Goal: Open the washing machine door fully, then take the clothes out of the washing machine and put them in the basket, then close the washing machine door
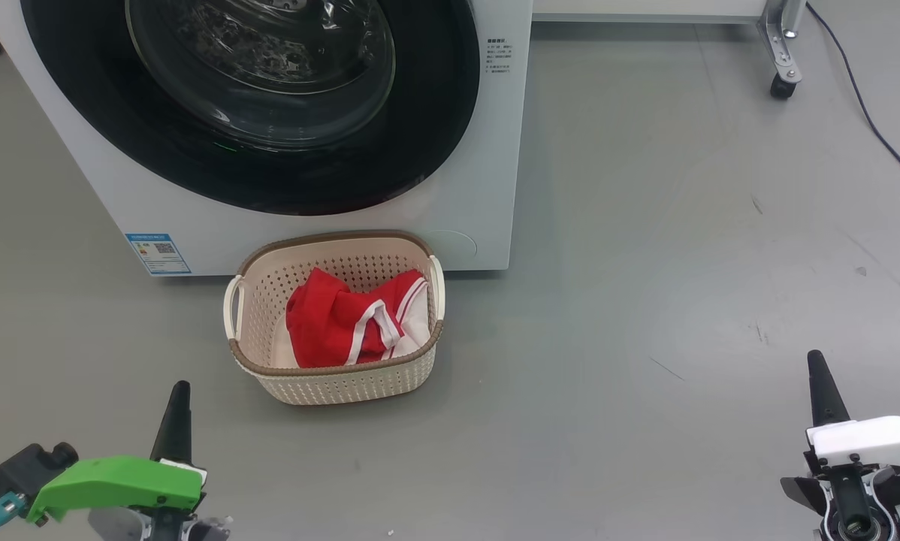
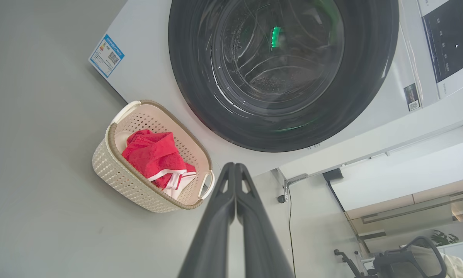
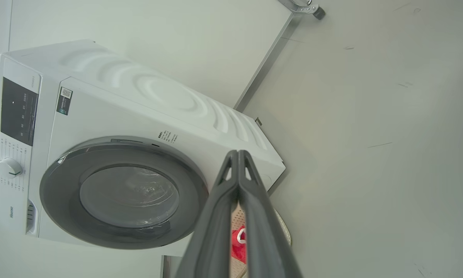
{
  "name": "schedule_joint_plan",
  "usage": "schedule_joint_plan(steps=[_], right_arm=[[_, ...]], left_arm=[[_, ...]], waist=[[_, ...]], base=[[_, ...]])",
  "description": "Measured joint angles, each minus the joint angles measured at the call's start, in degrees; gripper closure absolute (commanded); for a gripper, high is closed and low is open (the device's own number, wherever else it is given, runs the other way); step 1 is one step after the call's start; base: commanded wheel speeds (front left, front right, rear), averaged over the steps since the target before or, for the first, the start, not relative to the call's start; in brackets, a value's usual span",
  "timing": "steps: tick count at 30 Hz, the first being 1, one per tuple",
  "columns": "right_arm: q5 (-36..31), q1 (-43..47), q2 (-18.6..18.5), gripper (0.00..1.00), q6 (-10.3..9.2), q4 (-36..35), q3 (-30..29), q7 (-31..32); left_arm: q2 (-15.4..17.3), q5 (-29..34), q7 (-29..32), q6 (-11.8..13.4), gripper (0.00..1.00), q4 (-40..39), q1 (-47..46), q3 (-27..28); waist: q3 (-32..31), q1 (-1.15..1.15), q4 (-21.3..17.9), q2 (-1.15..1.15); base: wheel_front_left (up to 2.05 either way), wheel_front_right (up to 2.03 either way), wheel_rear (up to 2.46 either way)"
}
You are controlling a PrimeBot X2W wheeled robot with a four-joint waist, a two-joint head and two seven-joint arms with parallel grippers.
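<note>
Large white front-loading washing machine stands on the grey floor, with a small blue label at the lower left of its front panel. The round washing machine door with wide glossy black rim and bulging clear glass centre is closed, lying flush against the front; the right wrist view confirms no gap at the rim. Perforated steel drum visible through the glass; contents cannot be told. Small cream perforated plastic basket with brown woven-look rim sits upright on the floor just in front of the machine, below the door. Bright red clothes with white stripe trim lie bunched inside the basket, below rim level. Left gripper, with green housing, is low at the left of the head view, its fingers pressed together on nothing, well apart from the basket. Right gripper, with white housing, is at the lower right, its fingers likewise together and empty, over bare floor. A black cable runs along the floor at upper right beside a metal caster leg.
</note>
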Motion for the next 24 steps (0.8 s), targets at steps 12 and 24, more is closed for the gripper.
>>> schedule_joint_plan(steps=[12,24], right_arm=[[9.3,-1.3,0.7,1.00,0.51,1.8,-1.0,2.5],[18.1,-2.4,1.6,1.00,1.00,3.3,-2.1,4.9]], left_arm=[[0.0,-9.3,2.2,-1.2,1.00,0.5,0.0,2.2],[0.0,-17.5,4.5,-2.4,1.00,1.3,-0.1,4.3]], waist=[[-0.7,0.00,-0.1,0.00],[-1.3,0.00,-0.1,0.00]], base=[[0.00,0.00,0.00],[0.00,0.00,0.00]])
